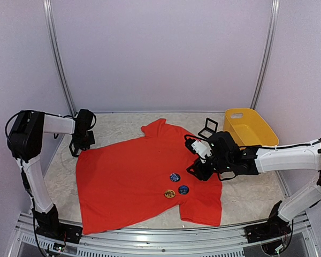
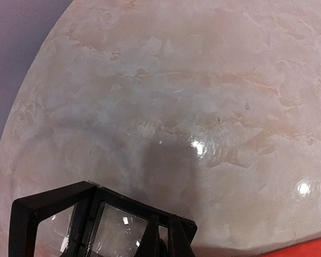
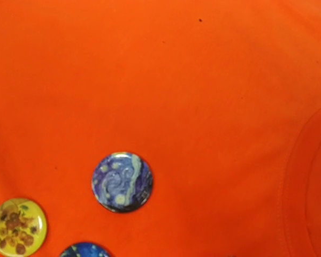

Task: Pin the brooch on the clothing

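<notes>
The red-orange T-shirt [image 1: 128, 176] lies spread flat on the table. Three round brooches rest on its lower right part: a blue swirl one [image 1: 175, 177], a second blue one [image 1: 183, 189] and a yellow one [image 1: 169, 194]. My right gripper [image 1: 192, 158] hovers over the shirt just right of them, jaws spread and empty. The right wrist view shows none of its fingers, only the shirt [image 3: 203, 80], the blue swirl brooch [image 3: 122, 182], the yellow one [image 3: 17, 226] and the edge of the other blue one [image 3: 84, 250]. My left gripper [image 1: 80, 143] is shut on a small black frame-like object over bare table by the left sleeve [image 2: 305, 250].
A yellow plastic basket [image 1: 250, 128] stands at the back right of the marbled table [image 1: 117, 126]. A small black frame-like object [image 1: 207, 127] sits between the basket and the shirt's collar. White walls and metal rails enclose the table.
</notes>
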Controlling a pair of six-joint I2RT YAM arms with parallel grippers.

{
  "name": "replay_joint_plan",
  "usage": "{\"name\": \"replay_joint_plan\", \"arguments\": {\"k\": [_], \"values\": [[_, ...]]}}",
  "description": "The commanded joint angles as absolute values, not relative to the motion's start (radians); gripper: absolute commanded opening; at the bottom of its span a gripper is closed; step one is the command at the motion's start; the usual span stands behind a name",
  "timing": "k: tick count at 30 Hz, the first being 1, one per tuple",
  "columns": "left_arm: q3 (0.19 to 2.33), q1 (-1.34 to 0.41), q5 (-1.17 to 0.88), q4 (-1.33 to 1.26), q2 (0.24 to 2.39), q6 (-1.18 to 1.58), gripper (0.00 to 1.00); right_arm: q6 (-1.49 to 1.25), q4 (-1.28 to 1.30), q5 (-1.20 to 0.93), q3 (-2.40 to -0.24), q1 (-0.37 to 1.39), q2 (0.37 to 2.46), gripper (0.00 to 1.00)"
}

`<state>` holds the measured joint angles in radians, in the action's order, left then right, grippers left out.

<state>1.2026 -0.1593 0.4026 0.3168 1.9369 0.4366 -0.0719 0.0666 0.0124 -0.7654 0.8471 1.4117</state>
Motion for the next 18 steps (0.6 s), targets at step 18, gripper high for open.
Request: {"name": "replay_joint_plan", "arguments": {"k": [18], "values": [[1.342, -0.194, 0.551, 0.334, 1.862, 0.284, 0.0, -0.069, 0.129, 0.004, -0.802, 0.837, 1.357, 0.48]]}}
